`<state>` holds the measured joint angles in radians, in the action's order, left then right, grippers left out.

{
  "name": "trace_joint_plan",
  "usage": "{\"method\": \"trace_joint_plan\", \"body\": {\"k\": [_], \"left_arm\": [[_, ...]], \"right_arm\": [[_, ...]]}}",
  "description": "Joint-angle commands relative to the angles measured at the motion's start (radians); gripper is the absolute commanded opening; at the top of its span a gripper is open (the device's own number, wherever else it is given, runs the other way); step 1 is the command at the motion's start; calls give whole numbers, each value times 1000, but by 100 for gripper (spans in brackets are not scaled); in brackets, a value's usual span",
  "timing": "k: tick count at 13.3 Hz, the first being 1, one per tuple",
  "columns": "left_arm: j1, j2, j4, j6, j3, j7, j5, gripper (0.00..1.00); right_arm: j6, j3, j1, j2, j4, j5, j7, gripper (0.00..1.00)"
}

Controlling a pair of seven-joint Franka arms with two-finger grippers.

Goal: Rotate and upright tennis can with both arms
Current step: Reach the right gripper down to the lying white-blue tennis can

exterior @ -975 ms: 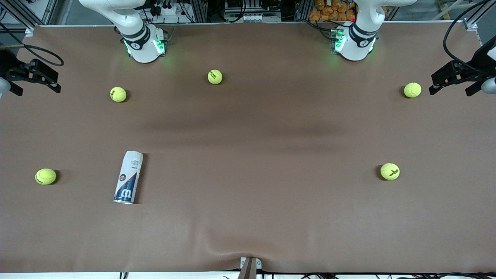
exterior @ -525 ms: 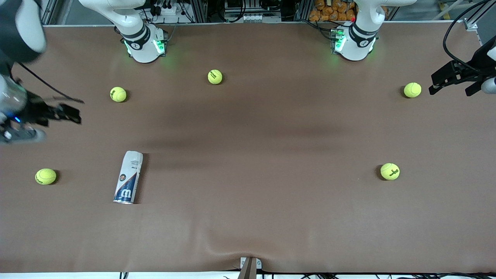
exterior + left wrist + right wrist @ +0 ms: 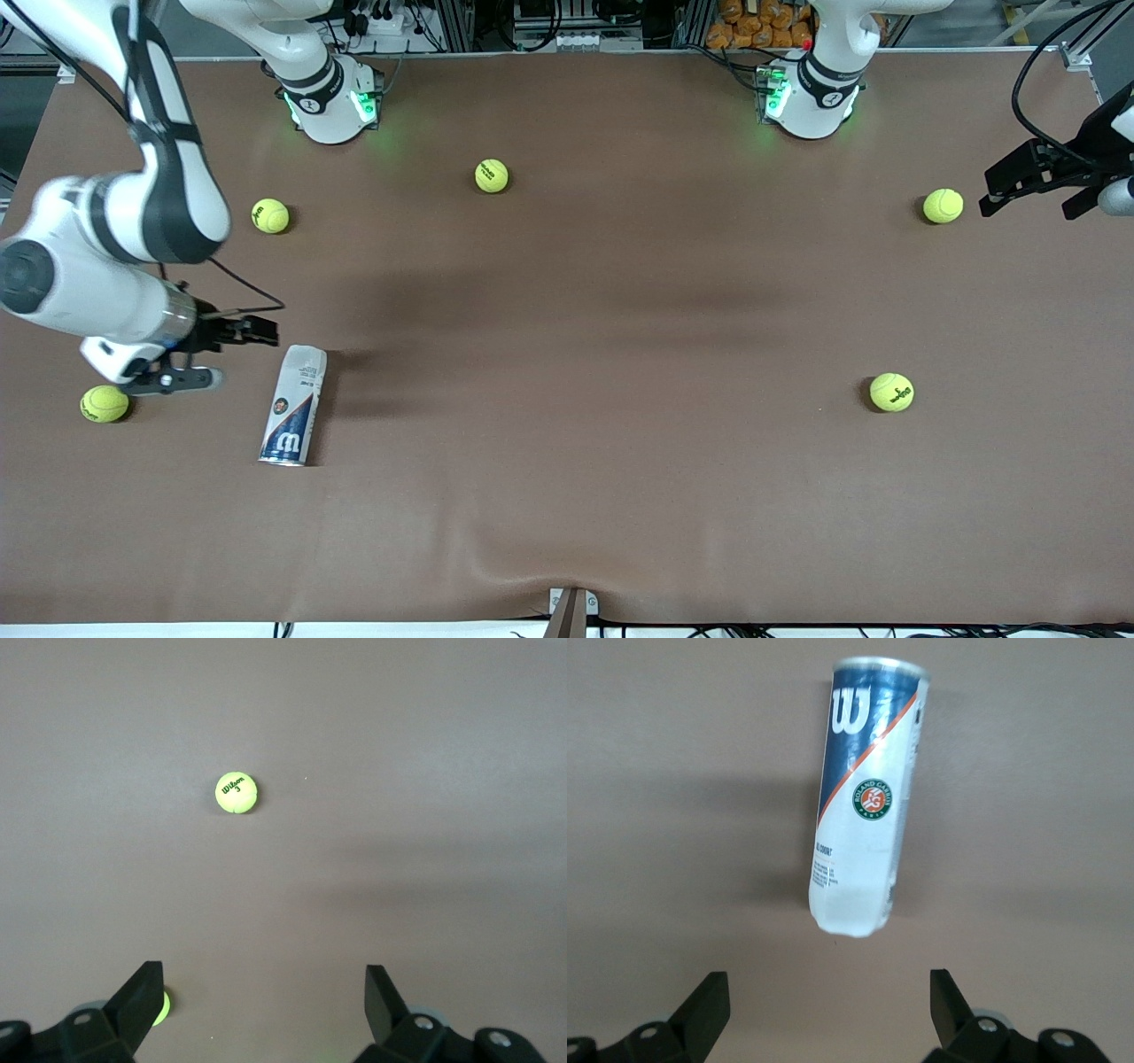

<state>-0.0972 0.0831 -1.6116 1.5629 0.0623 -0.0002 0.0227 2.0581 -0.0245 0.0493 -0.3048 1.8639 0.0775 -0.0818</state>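
The tennis can (image 3: pixel 294 405) lies on its side on the brown table, toward the right arm's end, with its silver rim end nearer the front camera. My right gripper (image 3: pixel 257 330) is open and empty, well above the table just off the can's white end. In the right wrist view the can (image 3: pixel 864 806) lies ahead of the open right gripper (image 3: pixel 828 1005), apart from it. My left gripper (image 3: pixel 1028 190) waits at the left arm's end of the table. It shows open and empty in the left wrist view (image 3: pixel 263 997).
Several yellow-green tennis balls lie around the table: one (image 3: pixel 104 403) close by the right arm's wrist, others (image 3: pixel 269 215), (image 3: pixel 491 175), (image 3: pixel 891 392), and one (image 3: pixel 943 206) beside the left gripper. The left wrist view shows a ball (image 3: pixel 236 793) ahead.
My right arm has swung in from the table's end and come down toward the can's white end. The can and the left arm have not moved.
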Motion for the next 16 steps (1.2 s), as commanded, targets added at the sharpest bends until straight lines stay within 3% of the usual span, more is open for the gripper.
{"method": "trace_joint_plan", "body": {"k": [1,9,13,16], "left_arm": [[1,-3,7,-14,-2,20,-21,100],[2,-5,4,-14,-2,20,-21,100],[2,-5,5,-14,-1,22,-21,100],[2,-6,4,-14,-2,22,-21,100]], "right_arm": [[66,-3,14,-28,18,30,4,100],[115,-6,23,-131,0,13,77,100],[232,-6,15,-206,-8,1,97,100],[240,-8,9,-234,-31,-8,96,100]]}}
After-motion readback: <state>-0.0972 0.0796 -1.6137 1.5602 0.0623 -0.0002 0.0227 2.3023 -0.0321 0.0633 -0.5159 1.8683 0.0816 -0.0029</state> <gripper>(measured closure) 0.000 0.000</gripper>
